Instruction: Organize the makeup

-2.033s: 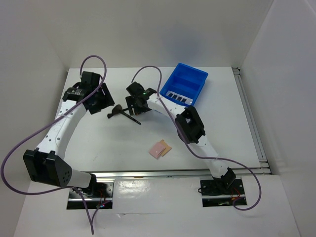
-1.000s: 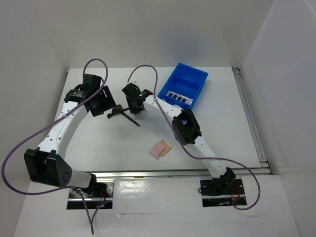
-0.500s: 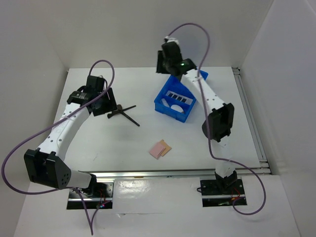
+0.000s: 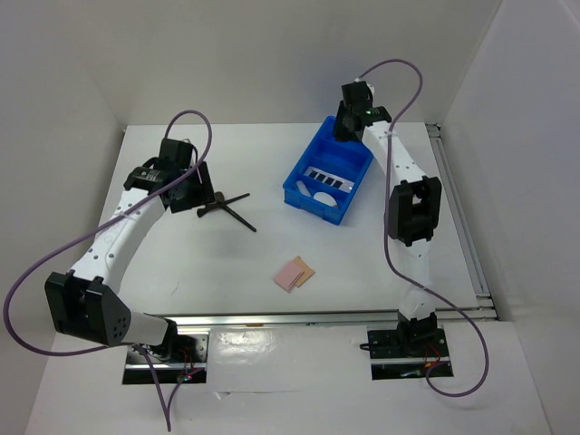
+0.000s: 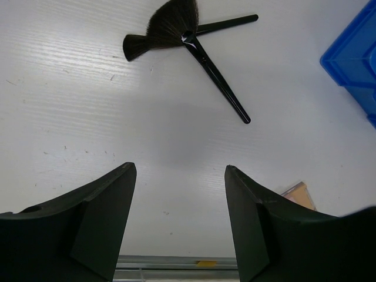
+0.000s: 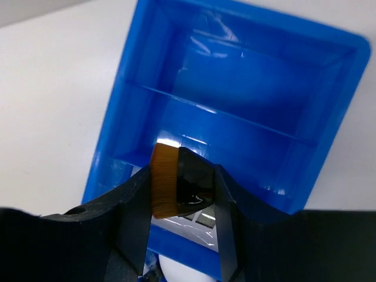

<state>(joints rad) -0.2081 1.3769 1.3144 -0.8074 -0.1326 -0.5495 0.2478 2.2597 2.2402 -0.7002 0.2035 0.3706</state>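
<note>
A white table point(image 4: 217, 263) fills the enclosure, boxed in by a plain white back wall point(image 4: 272, 54), a left wall point(image 4: 45, 136) and a right wall point(image 4: 535, 136). An aluminium rail point(image 4: 462, 217) runs along the table's right edge, and another rail point(image 4: 290, 317) along its near edge. The light is soft and even (shadows stay faint), and close up the tabletop shows fine specks and scuffs point(image 5: 59, 155).
</note>
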